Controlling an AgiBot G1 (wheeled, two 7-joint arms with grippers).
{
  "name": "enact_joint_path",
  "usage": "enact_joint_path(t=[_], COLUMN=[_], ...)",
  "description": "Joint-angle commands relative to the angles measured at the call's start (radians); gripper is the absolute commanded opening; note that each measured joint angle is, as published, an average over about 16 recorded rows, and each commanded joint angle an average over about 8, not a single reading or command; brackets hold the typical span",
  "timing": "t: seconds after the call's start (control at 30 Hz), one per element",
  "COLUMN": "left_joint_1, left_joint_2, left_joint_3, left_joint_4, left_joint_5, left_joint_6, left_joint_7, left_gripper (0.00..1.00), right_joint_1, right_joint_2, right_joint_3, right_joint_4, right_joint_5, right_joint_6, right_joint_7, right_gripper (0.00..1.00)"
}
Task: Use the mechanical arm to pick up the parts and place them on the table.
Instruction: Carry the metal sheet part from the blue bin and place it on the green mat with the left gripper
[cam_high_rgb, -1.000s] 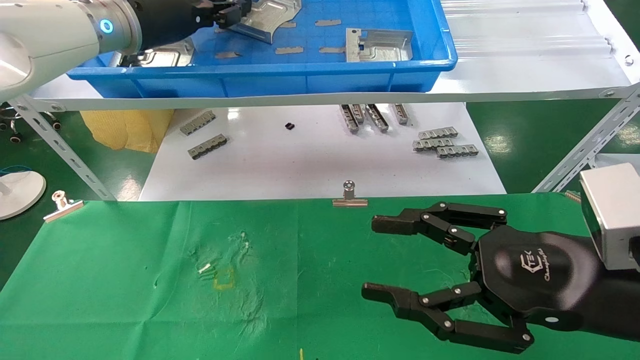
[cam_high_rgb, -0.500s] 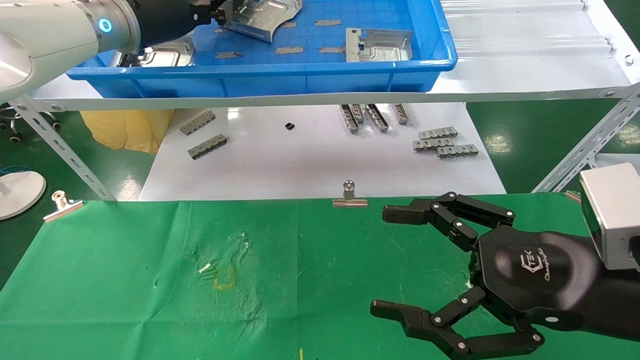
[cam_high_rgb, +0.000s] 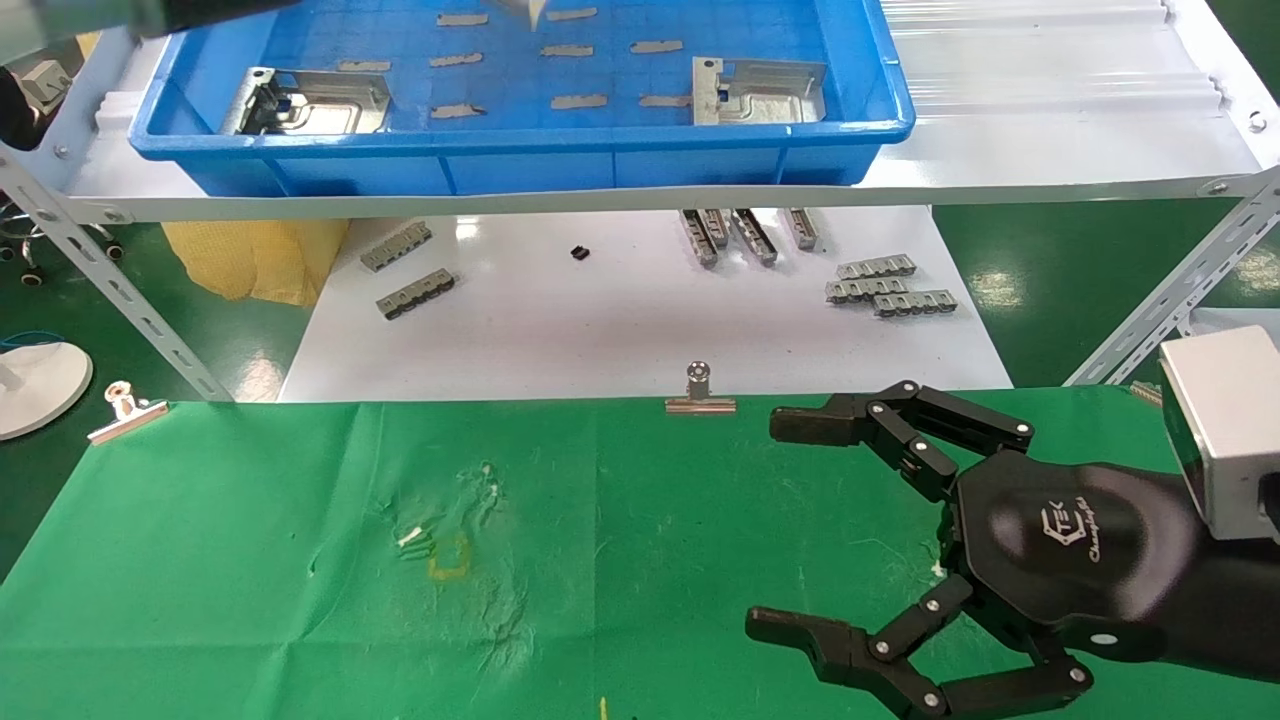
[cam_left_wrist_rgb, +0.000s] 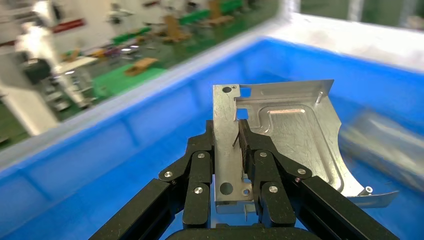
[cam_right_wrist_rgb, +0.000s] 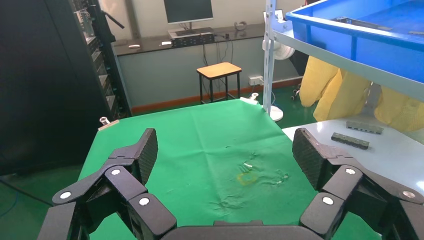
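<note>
Your left gripper (cam_left_wrist_rgb: 239, 137) pinches a part (cam_left_wrist_rgb: 280, 145) by its holed flange above the blue tray (cam_left_wrist_rgb: 100, 150); jaws nearly closed. Your right gripper (cam_high_rgb: 790, 530) hovers over the green table (cam_high_rgb: 250, 560), fingers spread wide, holding nothing.

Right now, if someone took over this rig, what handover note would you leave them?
Left gripper: shut on one part, held above the blue tray.
Right gripper: open, empty, above the green table.
Two more parts lie in the tray.
Done: one part gripped and raised.
Left: set it on the green table, then fetch the other two. No part is on the table yet.
</note>
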Motion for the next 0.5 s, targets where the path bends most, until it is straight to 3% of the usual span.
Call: enact_joint_path(t=[0.03, 0.3, 0.5], left_joint_1=[-0.006, 0.066, 0.134], left_joint_2=[-0.030, -0.118, -0.204], left_joint_3=[0.001, -0.024, -0.006], left_joint_4=[-0.012, -0.064, -0.231], left_joint_5=[0.000, -0.072, -0.169], left_joint_6=[0.068, 0.458, 0.534], left_joint_7=[0.027, 0.131, 0.118], left_gripper=[0.00, 0.00, 0.00], right_joint_1=[0.000, 0.000, 0.000], right_joint_2=[0.000, 0.000, 0.000], right_joint_3=[0.000, 0.000, 0.000], right_joint_4=[0.000, 0.000, 0.000], right_joint_5=[0.000, 0.000, 0.000], right_joint_6=[0.000, 0.000, 0.000], right_joint_7=[0.000, 0.000, 0.000], right_gripper=[1.00, 1.00, 1.00])
